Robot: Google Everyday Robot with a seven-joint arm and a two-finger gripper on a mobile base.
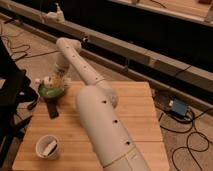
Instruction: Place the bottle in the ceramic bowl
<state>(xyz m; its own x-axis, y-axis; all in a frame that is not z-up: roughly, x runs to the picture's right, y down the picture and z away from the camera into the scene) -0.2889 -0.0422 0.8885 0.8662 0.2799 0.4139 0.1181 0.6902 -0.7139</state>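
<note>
The gripper (54,81) is hanging directly over the ceramic bowl (51,92) at the far left corner of the wooden table (135,115), with the white arm (100,120) reaching across the tabletop to it. The bottle (49,80) is showing as a small pale shape at the gripper's tip, just above the bowl's green inside; the jaws are shut, but whether they are clamped on it cannot be told.

Handling, as judged: the bottle is looking slim, light and stiff-walled, probably smooth plastic, so it is likely to slip or roll if taken loosely. The sound place to hold it is across the middle of the body, below the cap, with a modest squeeze. It is unlikely to break, though a drop onto the ceramic could send it bouncing out of the shallow dish.

Appearance: the bottle is reading as whitish with a lighter end; label detail is too faint to confirm. The bowl is green inside with a dark rim and a black handle piece (51,108) pointing toward the near edge. A white cup (47,147) is standing well apart near the front left corner
</note>
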